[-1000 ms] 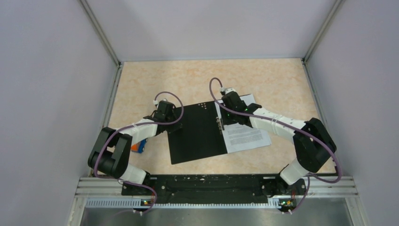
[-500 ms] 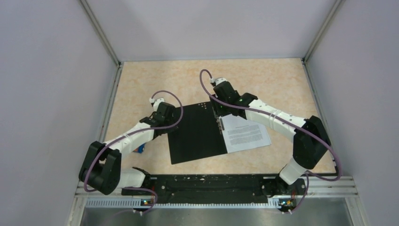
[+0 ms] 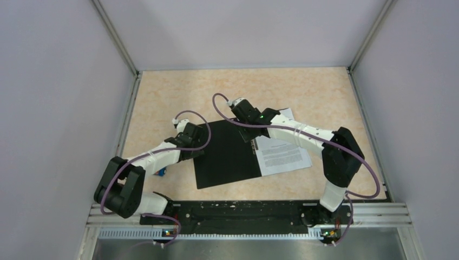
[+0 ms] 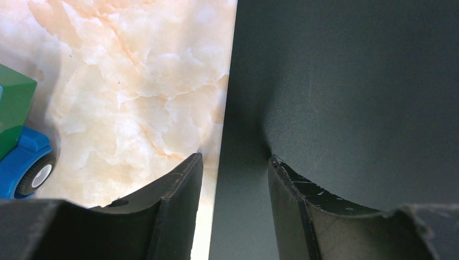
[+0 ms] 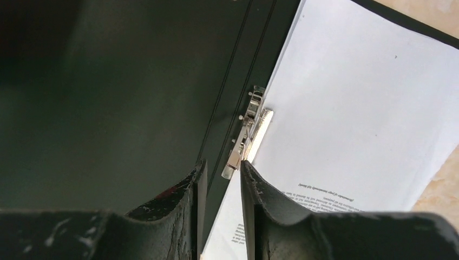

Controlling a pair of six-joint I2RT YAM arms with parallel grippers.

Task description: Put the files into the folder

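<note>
The folder (image 3: 227,157) lies open on the table, black inside up, with its metal clip (image 5: 246,135) along the spine. The files (image 3: 284,154), white printed sheets, rest on its right half, one edge against the clip. My left gripper (image 4: 235,158) is open and straddles the folder's left edge (image 4: 352,97), one finger over the table and one over the black cover. My right gripper (image 5: 223,163) hovers over the spine at the folder's far end (image 3: 248,130). Its jaws stand a narrow gap apart, with the clip's lower end just beyond the fingertips and the files (image 5: 357,119) to their right.
A small blue, green and orange toy (image 4: 21,157) sits on the marble tabletop (image 3: 178,92) left of the folder, by my left forearm (image 3: 159,172). Grey walls close in the table on three sides.
My left gripper has opened at the folder's left edge. My right gripper has moved left and toward the far end of the spine, its jaws widening and then narrowing again.
</note>
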